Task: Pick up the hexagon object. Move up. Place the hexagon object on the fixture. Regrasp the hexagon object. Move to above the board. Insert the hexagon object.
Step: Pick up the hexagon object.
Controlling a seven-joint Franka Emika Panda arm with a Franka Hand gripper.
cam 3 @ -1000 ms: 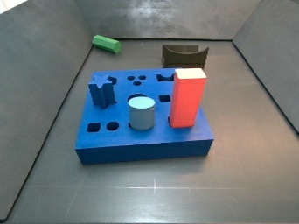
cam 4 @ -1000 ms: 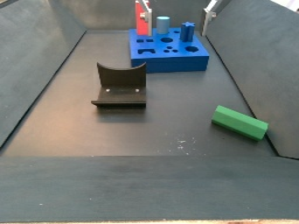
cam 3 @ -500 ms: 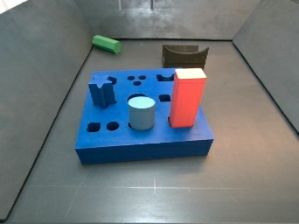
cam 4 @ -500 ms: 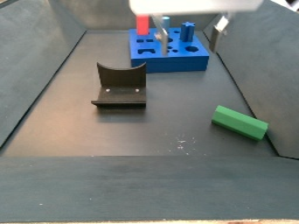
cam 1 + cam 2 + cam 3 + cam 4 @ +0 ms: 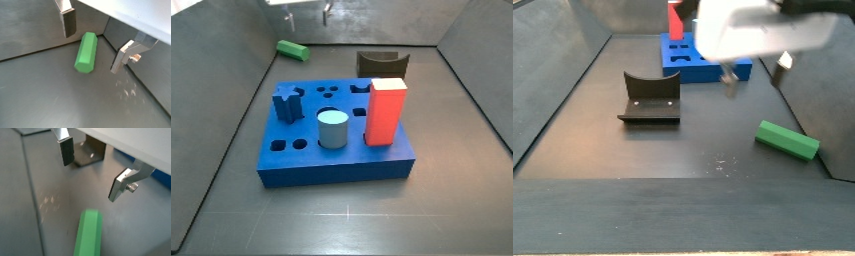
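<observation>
The hexagon object is a green bar [image 5: 294, 48] lying on the dark floor in the far left corner, by the wall; it also shows in a side view [image 5: 787, 140]. My gripper [image 5: 307, 17] hangs open and empty above it, also seen in a side view [image 5: 755, 72]. In a wrist view the bar [image 5: 86, 51] lies on the floor below, between the open fingers [image 5: 69, 22], untouched. In a wrist view the bar [image 5: 89, 233] is off to one side of the gripper [image 5: 93, 168]. The dark fixture [image 5: 381, 63] stands behind the blue board [image 5: 305, 165].
A tall red block [image 5: 386, 112] and a pale blue cylinder [image 5: 333, 129] stand in the board. The grey tray walls [image 5: 225, 60] close in around the bar's corner. The fixture also shows in a side view [image 5: 649, 97] and a wrist view [image 5: 88, 154].
My gripper has come into the side views from above and moved down and over towards the green bar. The bar, board and fixture have not moved.
</observation>
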